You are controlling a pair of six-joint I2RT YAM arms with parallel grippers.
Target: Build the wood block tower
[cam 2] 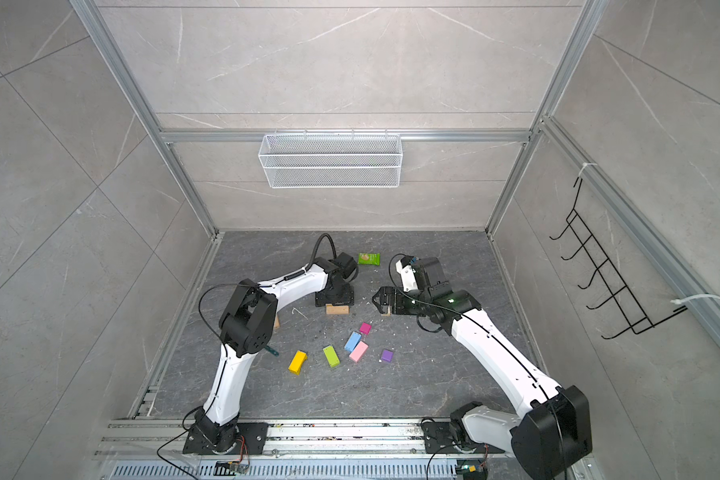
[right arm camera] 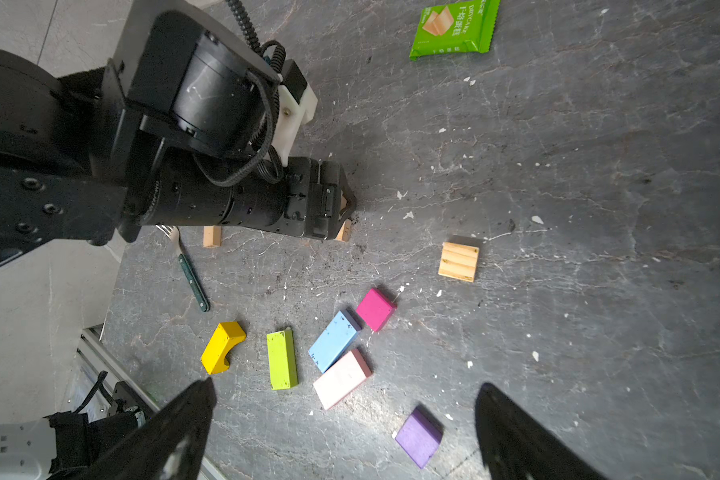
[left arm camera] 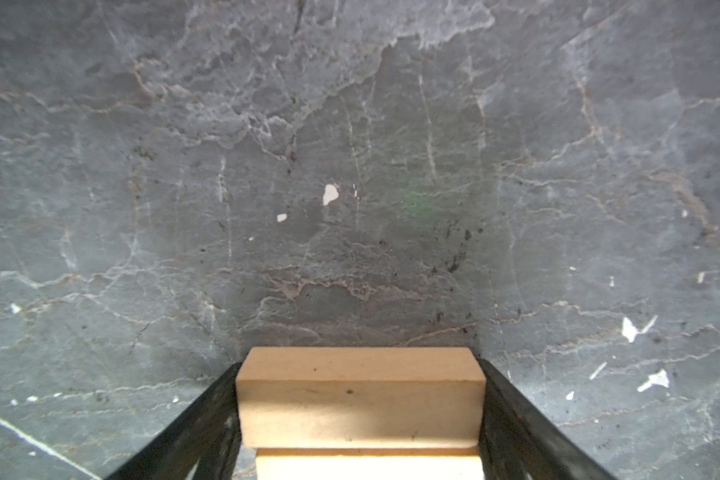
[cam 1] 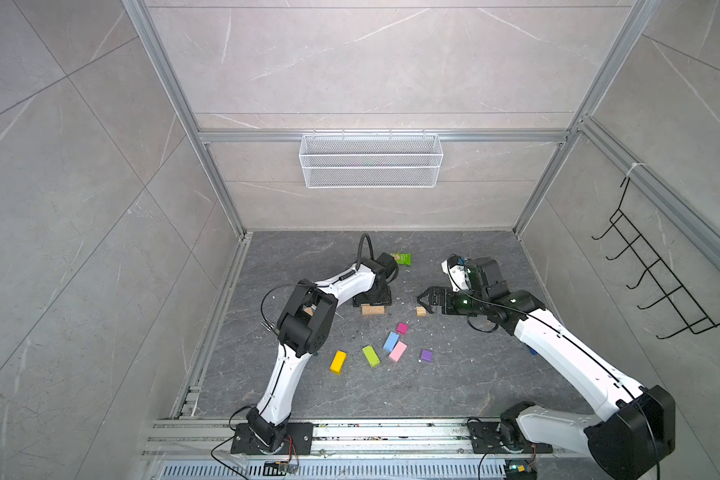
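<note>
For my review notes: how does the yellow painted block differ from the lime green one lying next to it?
The yellow painted wood block has a curved notch cut into one long side; the lime green painted wood block is a plain rectangular bar. In both top views the yellow block and the lime block angle opposite ways, their far ends closer together. Both lie flat on the dark stone table, apart from each other.

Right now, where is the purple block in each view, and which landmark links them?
In a top view: purple block, lower centre, right of pink block.
In a top view: purple block right of pink block.
Left wrist: not in it.
Right wrist: purple block beside the pink block.
Shared landmark: the pink block.
</note>
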